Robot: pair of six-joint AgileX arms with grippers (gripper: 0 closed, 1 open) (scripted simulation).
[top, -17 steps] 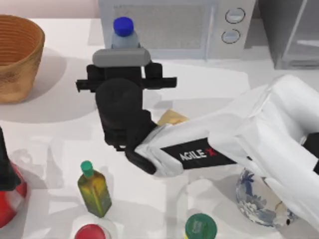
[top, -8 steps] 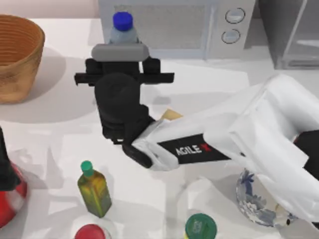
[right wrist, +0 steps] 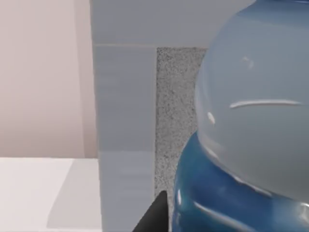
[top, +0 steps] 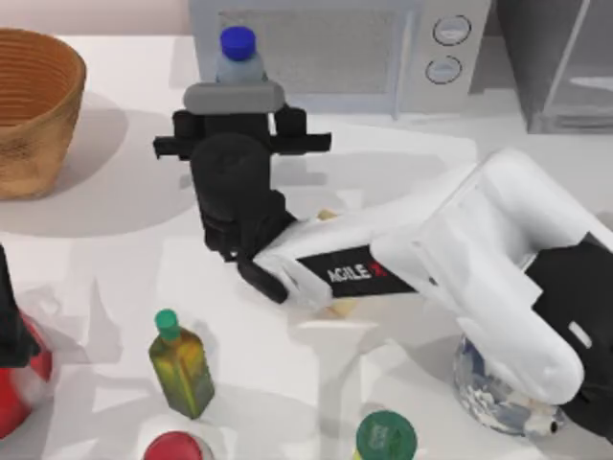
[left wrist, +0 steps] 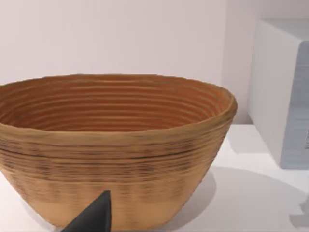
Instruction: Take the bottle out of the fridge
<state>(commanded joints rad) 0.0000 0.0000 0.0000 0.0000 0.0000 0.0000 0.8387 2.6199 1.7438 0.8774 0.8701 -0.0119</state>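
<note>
In front of the microwave [top: 330, 53] at the back of the table [top: 115, 240], the bottle [top: 237, 57] is held upright in the right gripper with its bright-blue cap up, well apart from the fridge [top: 560, 62] in the back right corner. The right gripper [top: 235, 96] sits just in front of the bottle, its grey head pressed up to the body, with the white AgileX arm stretching back toward the right. From above, the black wrist hides the fingers, so I cannot tell how wide the claw stands. A woven basket [top: 34, 105] sits at the back left. Nearer the front are an olive-green bottle [top: 180, 366], a red object [top: 21, 379] at the left edge, a green-topped container [top: 386, 438] and a blue-patterned vase [top: 493, 388] under the arm. The right wrist view adds the bottle's pale shoulder and blue lower body [right wrist: 251, 145] close up, beside the microwave's speckled door [right wrist: 176, 116], with one dark fingertip [right wrist: 157, 215] at its side. The left wrist view faces the basket [left wrist: 113, 150], one dark fingertip [left wrist: 94, 217] of the parked left gripper before it.
</note>
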